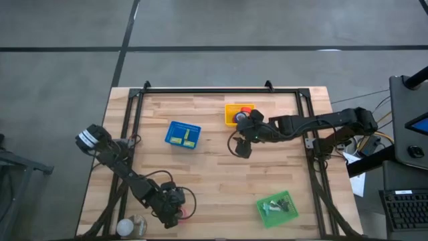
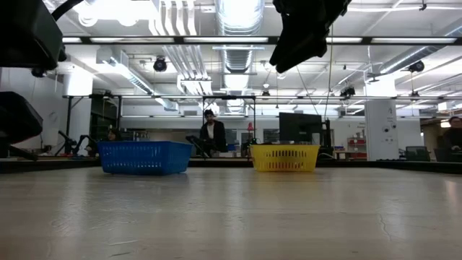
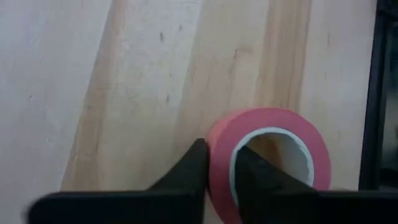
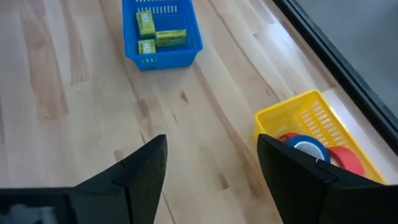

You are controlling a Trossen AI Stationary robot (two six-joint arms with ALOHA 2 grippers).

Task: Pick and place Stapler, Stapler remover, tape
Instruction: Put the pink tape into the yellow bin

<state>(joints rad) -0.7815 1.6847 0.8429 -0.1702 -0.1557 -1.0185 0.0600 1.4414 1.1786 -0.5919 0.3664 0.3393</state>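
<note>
A red tape roll (image 3: 273, 134) with a pale core sits near the table's near-left edge, under my left gripper (image 3: 219, 177), which is shut on it; in the high view the roll (image 1: 182, 214) shows beside that gripper (image 1: 170, 209). My right gripper (image 4: 211, 168) is open and holds nothing. It hangs high above the table (image 2: 303, 32), just on the near side of the yellow basket (image 1: 235, 115). That basket (image 4: 311, 118) holds a blue roll (image 4: 308, 148) and red rolls (image 4: 345, 158). My left gripper pinches the red roll's wall (image 3: 219, 146) on the side nearest the camera. One finger (image 3: 186, 177) is outside the ring and the other finger (image 3: 261, 180) is inside its hollow. The fingers come from above. Whether the roll is off the table, I cannot tell.
A blue basket (image 1: 182, 134) with yellow-green items stands toward the table's far left, and a green basket (image 1: 276, 207) with pale items at the near right. A whitish object (image 1: 130, 226) lies at the near-left corner. A black frame (image 1: 221, 90) borders the table. People show far behind (image 2: 211, 133).
</note>
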